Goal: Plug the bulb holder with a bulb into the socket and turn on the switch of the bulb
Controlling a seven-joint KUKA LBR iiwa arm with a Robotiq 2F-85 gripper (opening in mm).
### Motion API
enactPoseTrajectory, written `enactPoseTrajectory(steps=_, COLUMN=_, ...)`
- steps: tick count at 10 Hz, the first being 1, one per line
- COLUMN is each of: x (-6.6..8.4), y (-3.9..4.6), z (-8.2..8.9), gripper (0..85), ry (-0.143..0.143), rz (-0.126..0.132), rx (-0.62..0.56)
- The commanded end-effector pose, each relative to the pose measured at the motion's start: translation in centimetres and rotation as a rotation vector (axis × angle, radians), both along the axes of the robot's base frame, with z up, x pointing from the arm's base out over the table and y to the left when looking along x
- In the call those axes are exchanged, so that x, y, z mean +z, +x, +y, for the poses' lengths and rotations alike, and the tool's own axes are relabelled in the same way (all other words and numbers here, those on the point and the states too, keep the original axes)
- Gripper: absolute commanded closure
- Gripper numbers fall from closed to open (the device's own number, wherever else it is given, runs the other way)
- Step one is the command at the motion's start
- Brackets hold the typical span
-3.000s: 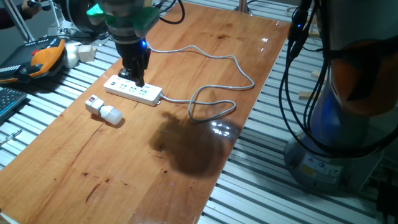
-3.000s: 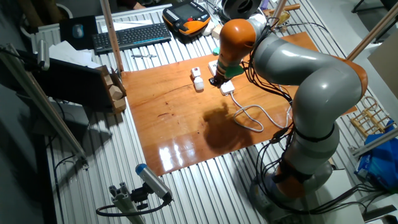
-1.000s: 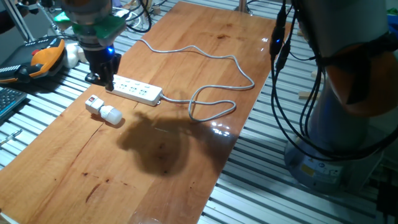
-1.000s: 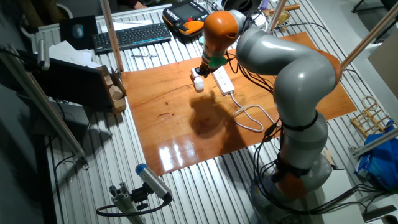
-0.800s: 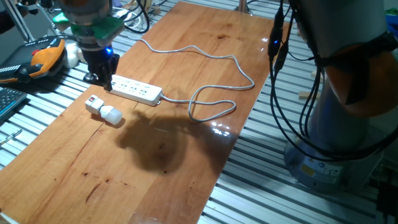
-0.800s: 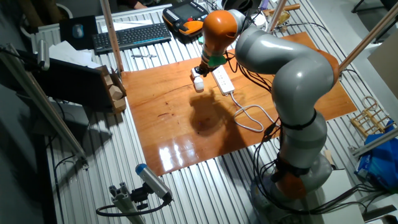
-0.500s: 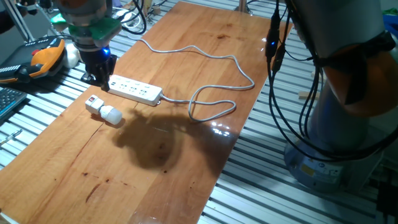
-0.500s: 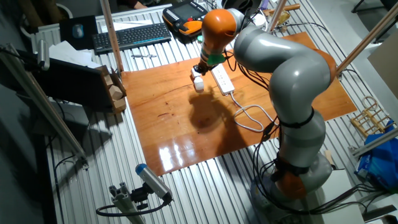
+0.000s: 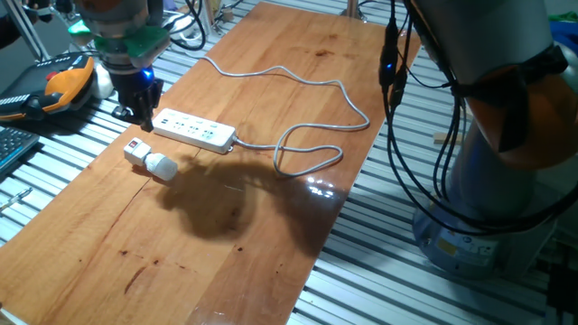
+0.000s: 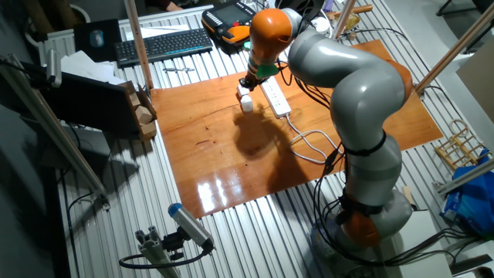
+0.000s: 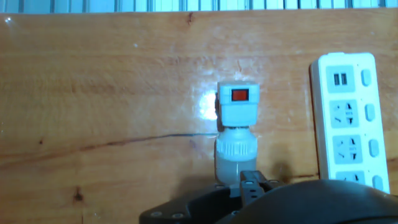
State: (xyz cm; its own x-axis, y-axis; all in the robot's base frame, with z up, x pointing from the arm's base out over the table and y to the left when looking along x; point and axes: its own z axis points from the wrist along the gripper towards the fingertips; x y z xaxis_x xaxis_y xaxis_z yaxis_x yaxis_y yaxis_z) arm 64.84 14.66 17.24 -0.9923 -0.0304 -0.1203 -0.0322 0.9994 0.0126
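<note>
Hidden: in the hand view the fingers of the tool (image 9: 138, 116) are hidden but for their grey tips, in front of a dark housing at 6 o'clock; it covers the lower part of the bulb (image 11: 236, 155). I cannot tell if the tool is wide or narrow.
Bulb holder (image 11: 238, 104): lies flat on the surface (image 9: 271, 217), its red mark facing up, joined to the bulb at 6 o'clock.
Socket (image 11: 346, 118): at 3 o'clock of the holder, near but apart; its lower end is cut off.
Cable (image 9: 307, 117): grey, makes loops over the wood.
Room: metal slats around the surface, a keyboard (image 10: 164, 45) at the back.
Change: the tool has moved from above the socket to its end, nearer the holder.
</note>
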Motion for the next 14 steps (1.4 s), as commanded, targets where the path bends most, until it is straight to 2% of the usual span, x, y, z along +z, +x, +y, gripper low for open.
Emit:
enactPoseTrajectory(steps=1, x=0.0, y=0.0, z=0.0, gripper=85.0, ry=0.005, rz=0.0, rx=0.0)
enactPoseTrajectory(steps=2, x=0.0, y=0.0, z=0.0, gripper=85.0, ry=0.007, rz=0.002, rx=0.0)
enactPoseTrajectory(steps=6, x=0.0, y=0.0, z=0.0, gripper=85.0, ry=-0.018, rz=0.017, rx=0.004)
enactPoseTrajectory(steps=7, x=0.0, y=0.0, z=0.0, gripper=85.0, ry=-0.009, rz=0.028, rx=0.015)
enactPoseTrajectory(steps=10, x=0.0, y=0.0, z=0.0, gripper=85.0, ry=0.007, rz=0.032, rx=0.012)
enactPoseTrajectory(steps=11, x=-0.1, y=0.13, z=0.1, gripper=85.0, ry=0.002, rz=0.023, rx=0.012)
enactPoseTrajectory(steps=14, x=-0.5, y=1.44, z=0.1, gripper=85.0, ry=-0.003, rz=-0.005, rx=0.005)
